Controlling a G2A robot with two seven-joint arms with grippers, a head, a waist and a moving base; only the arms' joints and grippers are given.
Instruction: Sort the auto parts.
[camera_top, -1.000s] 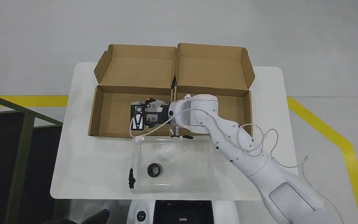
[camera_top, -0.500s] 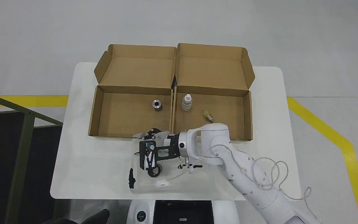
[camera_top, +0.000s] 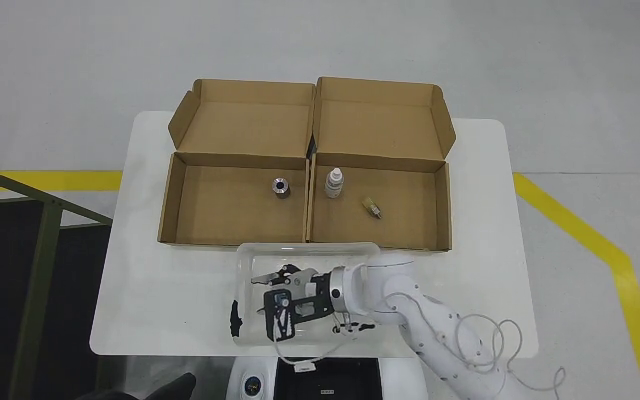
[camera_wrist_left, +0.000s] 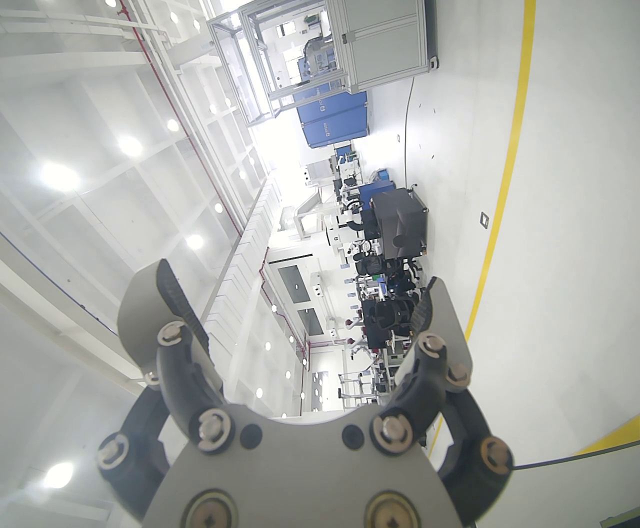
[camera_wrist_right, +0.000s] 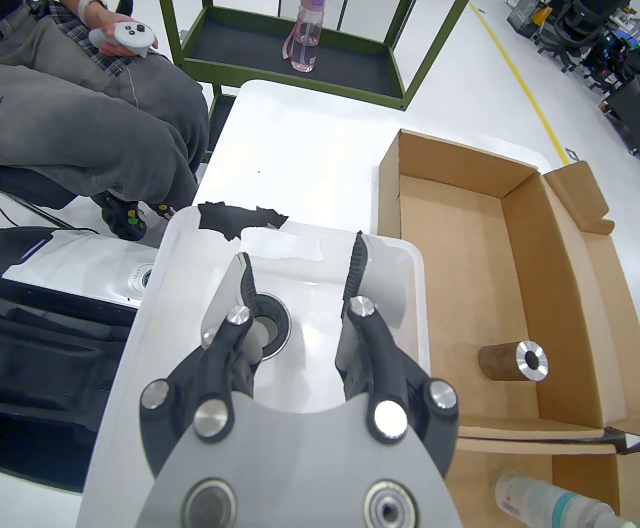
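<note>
Over the near clear plastic tray (camera_wrist_right: 423, 320), the right gripper (camera_wrist_right: 301, 252) hangs partly open, empty; centre it on the dark metal ring (camera_wrist_right: 274, 325) before closing.

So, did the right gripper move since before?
Yes. The right gripper moved from over the left cardboard box back to over the clear tray.

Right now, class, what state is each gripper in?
Left gripper: jaws open, holding nothing.
Right gripper: jaws partly open, holding nothing, over the tray.
</note>
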